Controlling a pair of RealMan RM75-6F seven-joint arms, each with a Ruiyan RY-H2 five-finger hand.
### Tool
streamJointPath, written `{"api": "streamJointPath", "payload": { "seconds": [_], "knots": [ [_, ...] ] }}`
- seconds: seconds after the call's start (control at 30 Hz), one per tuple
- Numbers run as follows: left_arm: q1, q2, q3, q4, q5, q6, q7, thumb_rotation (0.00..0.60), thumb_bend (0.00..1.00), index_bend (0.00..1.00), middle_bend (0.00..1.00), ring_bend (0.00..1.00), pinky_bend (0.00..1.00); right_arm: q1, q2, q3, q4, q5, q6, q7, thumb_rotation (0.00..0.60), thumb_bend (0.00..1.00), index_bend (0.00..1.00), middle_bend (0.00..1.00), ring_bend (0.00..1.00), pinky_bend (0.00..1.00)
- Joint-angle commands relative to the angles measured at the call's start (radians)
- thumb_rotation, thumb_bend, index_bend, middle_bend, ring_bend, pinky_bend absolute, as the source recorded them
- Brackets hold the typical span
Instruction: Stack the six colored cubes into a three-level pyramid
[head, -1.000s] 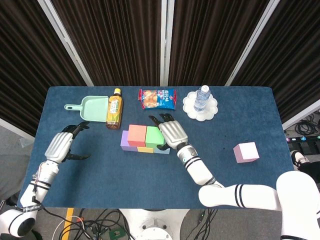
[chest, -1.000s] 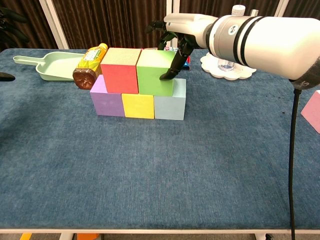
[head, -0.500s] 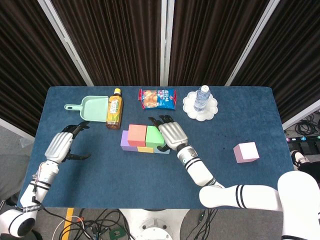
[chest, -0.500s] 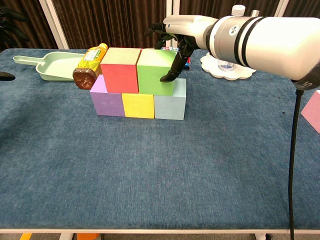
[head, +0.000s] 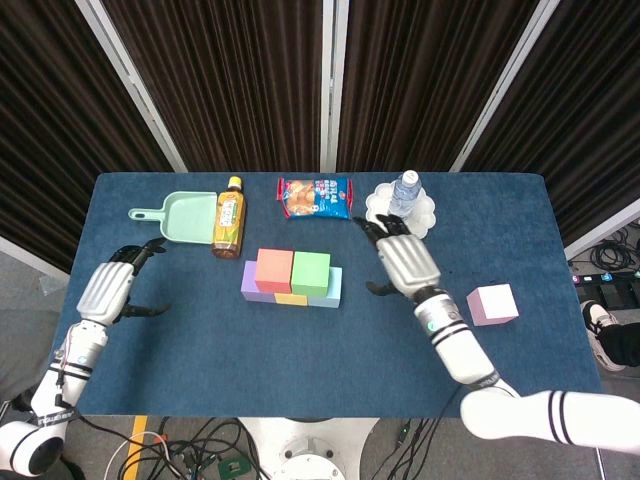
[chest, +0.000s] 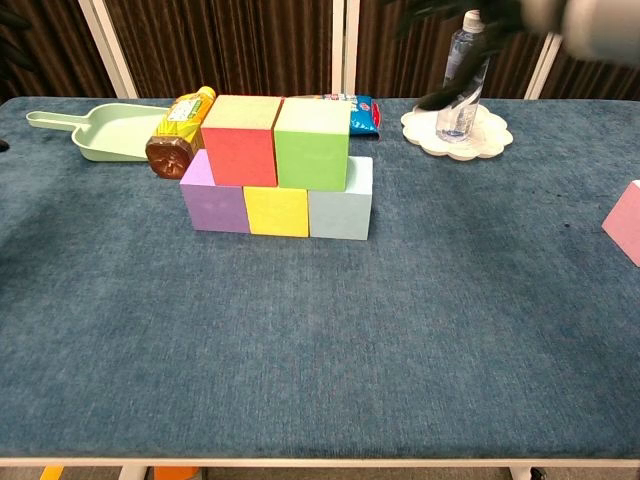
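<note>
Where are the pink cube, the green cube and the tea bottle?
Pink cube (head: 492, 303), head view, top face.
Green cube (chest: 311, 148), chest view, front face.
Amber tea bottle (head: 229, 217), head view, label.

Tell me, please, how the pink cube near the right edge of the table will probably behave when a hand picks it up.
The pink cube looks rigid, with flat faces and straight edges, so it should neither flop nor roll. It stands apart on the blue cloth-covered table, so fingers can probably close on opposite sides. Its smooth faces may slip a little; its weight cannot be judged.
</note>
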Motion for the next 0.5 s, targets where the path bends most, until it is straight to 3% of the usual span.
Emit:
{"api": "streamJointPath", "payload": {
  "seconds": [0.03,0.23,0.5],
  "knots": [
    [0.006,-0.004,0.0,0.006,0.002,0.009,0.004,0.6,0.09,0.11,0.21,0.22,0.16,-0.136,0.131,-0.066,-0.067,-0.112,0.071,0.099,0.6,0.15,0.0,0.19,0.0,0.0],
    [0.0,0.0,0.001,0.005,0.006,-0.005,-0.002,0.6,0.09,0.11,0.21,0.22,0.16,-0.291,0.231,-0.151,-0.012,-0.249,0.078,0.28,0.6,0.15,0.0,0.2,0.0,0.0],
    [-0.014,-0.002,-0.003,-0.003,-0.004,-0.032,0.0,0.6,0.09,0.11,0.21,0.22,0.16,-0.4,0.23,-0.23,0.18,-0.41,0.038,0.449,0.6,0.12,0.0,0.19,0.0,0.0]
  ]
}}
